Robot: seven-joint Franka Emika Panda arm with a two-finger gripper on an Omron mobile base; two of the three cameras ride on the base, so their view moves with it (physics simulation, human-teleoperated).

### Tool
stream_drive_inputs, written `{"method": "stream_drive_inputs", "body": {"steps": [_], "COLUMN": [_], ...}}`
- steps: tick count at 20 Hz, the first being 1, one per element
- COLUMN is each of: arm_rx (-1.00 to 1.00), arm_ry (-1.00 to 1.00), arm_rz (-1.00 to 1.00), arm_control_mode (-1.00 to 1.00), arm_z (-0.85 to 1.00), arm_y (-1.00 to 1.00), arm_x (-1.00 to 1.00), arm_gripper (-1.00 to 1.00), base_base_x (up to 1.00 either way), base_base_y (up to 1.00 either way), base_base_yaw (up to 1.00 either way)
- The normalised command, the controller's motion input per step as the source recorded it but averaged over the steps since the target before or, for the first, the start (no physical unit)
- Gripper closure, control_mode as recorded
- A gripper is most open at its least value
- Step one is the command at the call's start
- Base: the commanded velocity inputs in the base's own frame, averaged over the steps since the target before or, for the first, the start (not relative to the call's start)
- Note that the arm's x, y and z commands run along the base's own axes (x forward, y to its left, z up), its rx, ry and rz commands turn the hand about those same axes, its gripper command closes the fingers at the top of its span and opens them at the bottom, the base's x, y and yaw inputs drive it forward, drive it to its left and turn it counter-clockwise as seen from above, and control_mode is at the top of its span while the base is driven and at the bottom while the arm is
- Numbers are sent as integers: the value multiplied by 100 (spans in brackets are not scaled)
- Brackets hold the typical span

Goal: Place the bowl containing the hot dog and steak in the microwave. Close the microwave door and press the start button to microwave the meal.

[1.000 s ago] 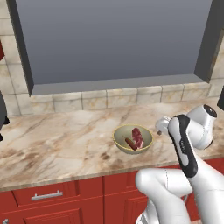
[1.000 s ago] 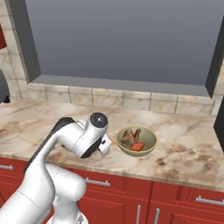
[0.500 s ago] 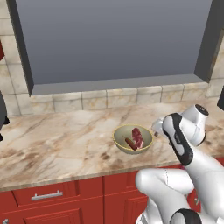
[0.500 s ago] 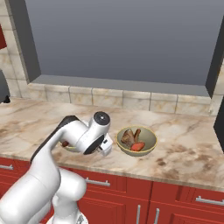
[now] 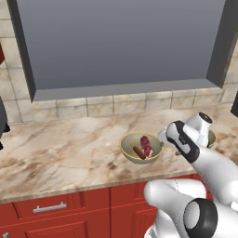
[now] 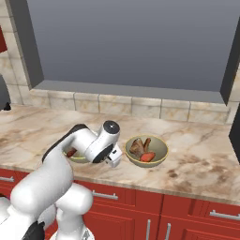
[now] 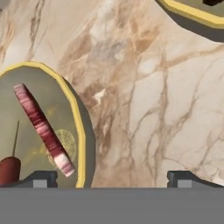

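Change: the arm's wrist is swinging lower toward the counter since a second ago.
Gripper point(image 7: 111, 177): jaws spread wide, grasping nothing.
Bowl point(image 5: 141, 148): sitting on the marble counter point(image 5: 65, 153), carrying hot dog point(image 5: 138, 152) and steak point(image 5: 146, 144).
Room: tiled backsplash point(image 5: 111, 104) running beneath the grey window point(image 5: 121, 42); red cabinets point(image 5: 69, 209) below.

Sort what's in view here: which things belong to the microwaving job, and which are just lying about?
Job:
- bowl
- hot dog in it
- steak in it
- pincer, open, above the bowl's edge

Lying about:
- second bowl holding other food
- marble counter
- red drawers
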Motion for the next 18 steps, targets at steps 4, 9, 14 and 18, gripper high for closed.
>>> {"method": "stream_drive_inputs", "body": {"steps": [4, 9, 14, 18], "arm_rx": [0, 0, 0, 0], "arm_ry": [1, 0, 0, 0], "arm_rz": [0, 0, 0, 0], "arm_control_mode": [-100, -100, -100, -100], "arm_z": [-16, -14, -23, -24], "arm_y": [0, 0, 4, 7], "arm_x": [22, 22, 24, 23], "arm_gripper": [-100, -100, -100, -100], "base_base_x": [0, 0, 0, 0], "base_base_y": [0, 0, 0, 0], "base_base_yaw": [0, 0, 0, 0]}}
